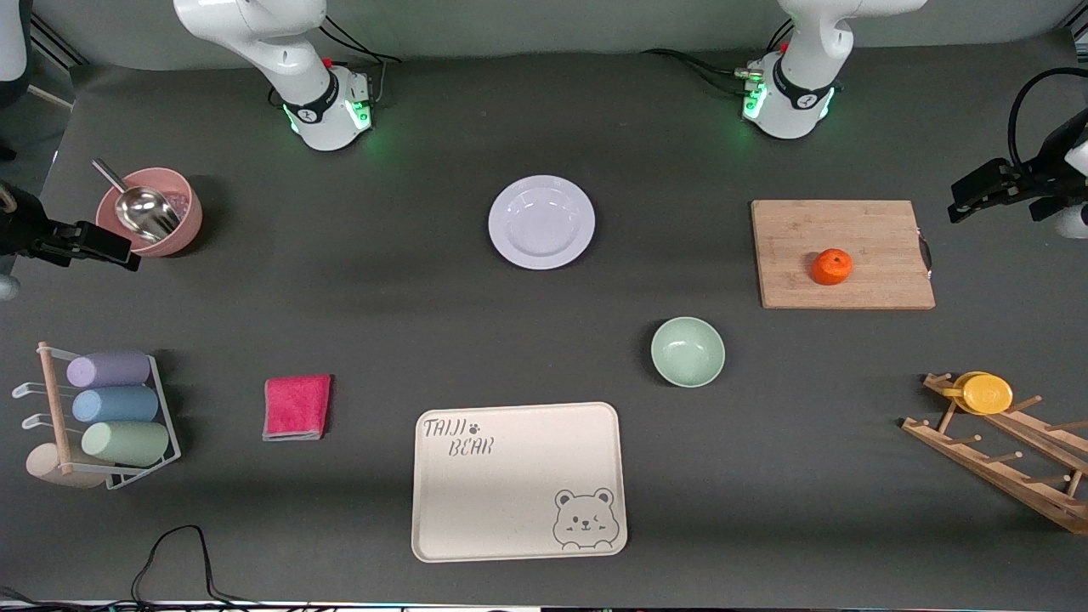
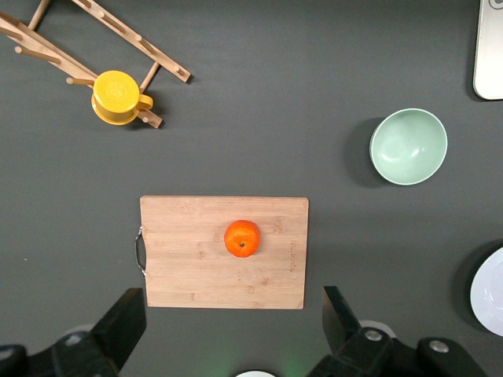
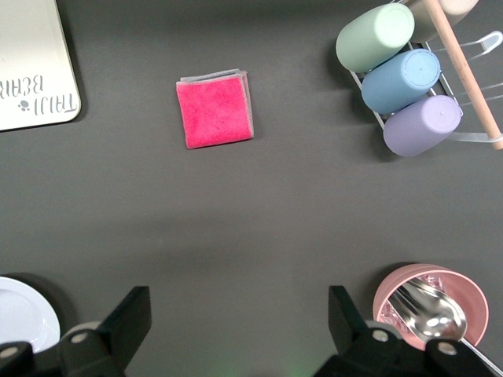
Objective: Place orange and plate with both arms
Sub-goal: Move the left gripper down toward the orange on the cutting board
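Left end effector (image 2: pixel 232 334) open above dark table (image 1: pixel 408 323), orange (image 1: pixel 831 267) on cutting board (image 1: pixel 875 229)

Left gripper (image 2: pixel 234 330) hung high over the table, fingers (image 2: pixel 122 326) spread wide apart. Between the fingertips and just past them lay a wooden cutting board (image 2: pixel 224 251) with the orange (image 2: pixel 242 238) sitting near its middle. Farther out from the fingers: a green bowl (image 2: pixel 409 146), a wooden rack (image 2: pixel 94 47) carrying a yellow cup (image 2: pixel 118 96). Edge of the plate (image 2: pixel 489 294) showed beside one finger.
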